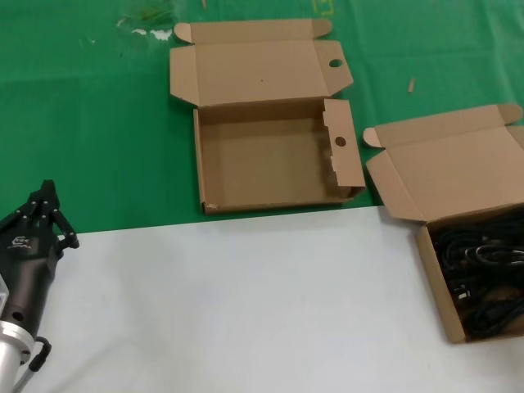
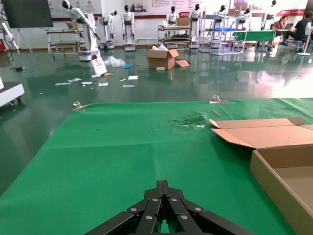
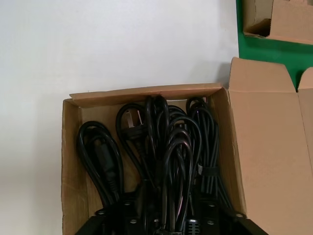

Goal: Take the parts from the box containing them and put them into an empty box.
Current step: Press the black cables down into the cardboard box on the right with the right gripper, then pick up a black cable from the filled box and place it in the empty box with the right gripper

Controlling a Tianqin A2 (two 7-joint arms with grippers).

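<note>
Green cloth covers the far half of my worktop (image 1: pixel 98 123) and a pale grey sheet the near half. On the green, straight ahead, sits the empty box (image 1: pixel 270 160), lid thrown back, a round hole in its lid flap and another in its side flap. Off to my right, straddling the edge of the grey, is the box of cables (image 1: pixel 458 246), its plain lid open behind it. Black cables (image 3: pixel 161 147) lie in it as loose coils, plugs showing among them.

My right hand (image 3: pixel 166 227) hangs directly over that box: its wrist view looks straight down into the coils, with only the dark base of the hand at the picture's edge, so I cannot tell whether it touches a cable; it is about half open and closing. It is outside the head view.

My left hand (image 1: pixel 45 209) waits at the near left of the worktop, well apart from both boxes, fingers closed together to a point, holding nothing.
</note>
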